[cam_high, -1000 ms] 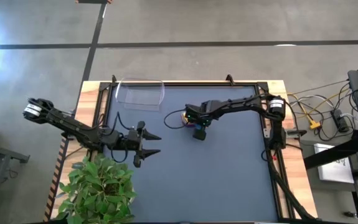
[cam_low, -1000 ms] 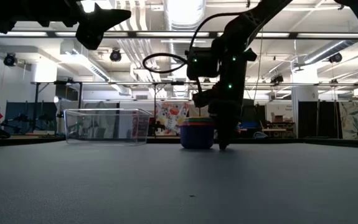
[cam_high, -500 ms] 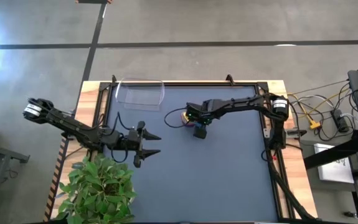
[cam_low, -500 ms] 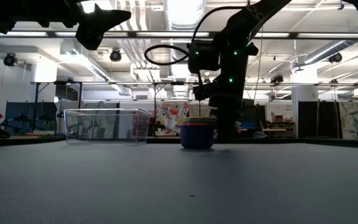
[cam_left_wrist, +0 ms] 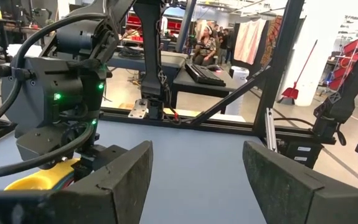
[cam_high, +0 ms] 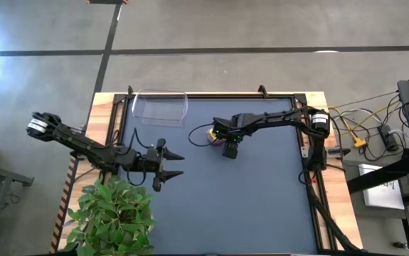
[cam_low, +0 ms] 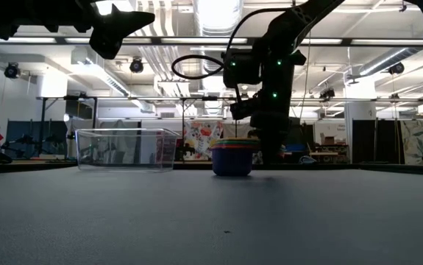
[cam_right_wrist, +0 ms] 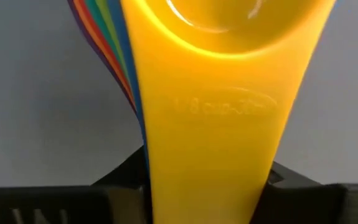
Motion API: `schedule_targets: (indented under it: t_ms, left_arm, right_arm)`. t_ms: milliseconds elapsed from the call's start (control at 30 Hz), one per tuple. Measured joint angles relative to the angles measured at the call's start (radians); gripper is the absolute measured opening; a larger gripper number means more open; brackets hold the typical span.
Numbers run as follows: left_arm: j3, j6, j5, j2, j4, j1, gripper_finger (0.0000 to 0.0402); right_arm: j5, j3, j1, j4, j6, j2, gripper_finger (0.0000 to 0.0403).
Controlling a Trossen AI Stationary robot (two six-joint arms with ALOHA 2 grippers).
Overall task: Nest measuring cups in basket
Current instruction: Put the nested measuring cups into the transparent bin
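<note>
The measuring cups (cam_low: 232,157) stand nested in one stack on the dark table, blue at the bottom and yellow (cam_high: 212,132) on top. Their flat handles (cam_right_wrist: 210,124) fan out toward my right gripper (cam_high: 230,148), which points steeply down beside the stack and is closing on them. The clear basket (cam_high: 160,107) rests on its base at the far left of the table, apart from the stack, and also shows in the low view (cam_low: 126,149). My left gripper (cam_high: 178,165) hangs open and level over the near left part, its fingers (cam_left_wrist: 122,180) holding nothing. My right gripper has the stacked handles between its two fingers (cam_right_wrist: 119,183), the yellow handle (cam_right_wrist: 207,186) on top and the coloured ones beneath it. It comes from above, slanting, and lies along the handles. The stack stands upright with its bottom on the table.
A potted plant (cam_high: 115,213) stands at the table's near left corner, below my left arm. Wooden rails (cam_high: 211,95) frame the table. Cables and gear (cam_high: 375,135) lie off the right edge. Bare table spreads across the middle and near side.
My right gripper has been closing on the handles of the stacked cups. The stack has stayed standing in its place on the table.
</note>
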Motion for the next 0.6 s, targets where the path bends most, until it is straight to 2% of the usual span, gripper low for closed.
schedule_targets:
  t_ms: [600]
  left_arm:
    - [0.000,0.004,-0.002,0.000,0.001,0.001,0.0233]
  right_arm:
    - [-0.003,0.030,0.000,0.009,-0.027,0.000,0.0124]
